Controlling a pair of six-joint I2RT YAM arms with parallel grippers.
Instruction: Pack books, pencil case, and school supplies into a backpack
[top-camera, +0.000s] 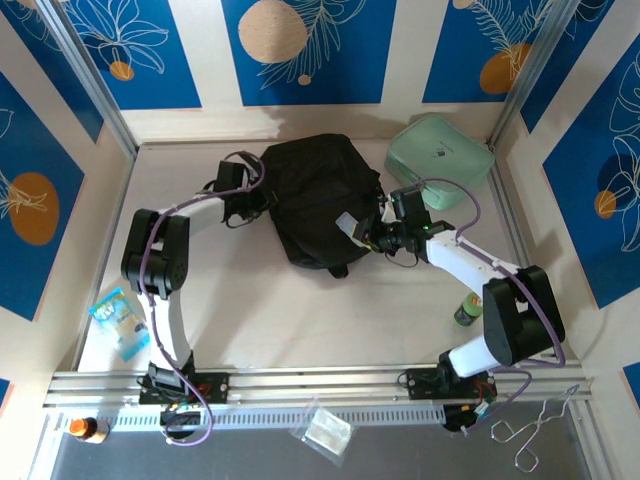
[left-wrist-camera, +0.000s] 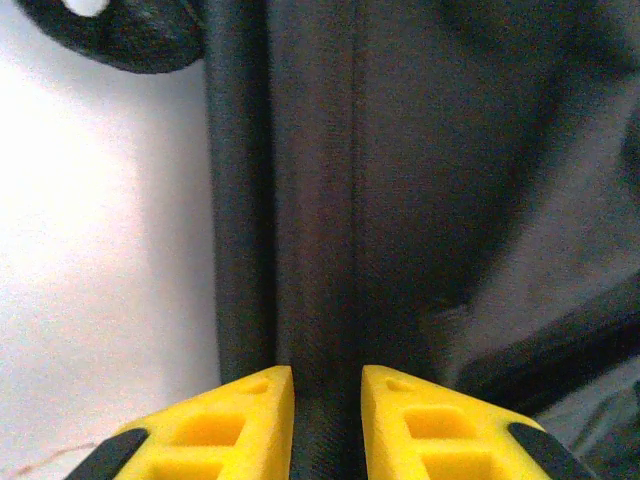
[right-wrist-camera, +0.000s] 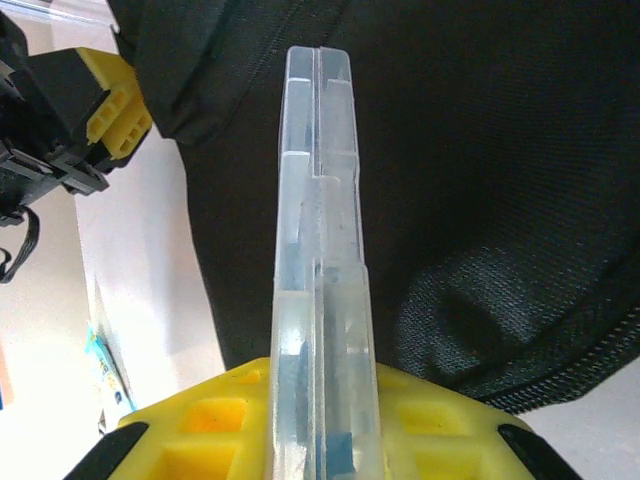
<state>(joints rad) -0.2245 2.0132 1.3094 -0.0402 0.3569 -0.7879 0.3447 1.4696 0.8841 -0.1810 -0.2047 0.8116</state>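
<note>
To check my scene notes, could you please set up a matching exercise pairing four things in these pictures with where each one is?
Things:
1. pencil case
2. backpack
3. mint-green case
4. blue packet

Places:
A. far right corner of the table
B. near left part of the table
C. held by the right gripper
D. middle of the table

Pairs: 1-C, 2-D, 3-A, 4-B
</note>
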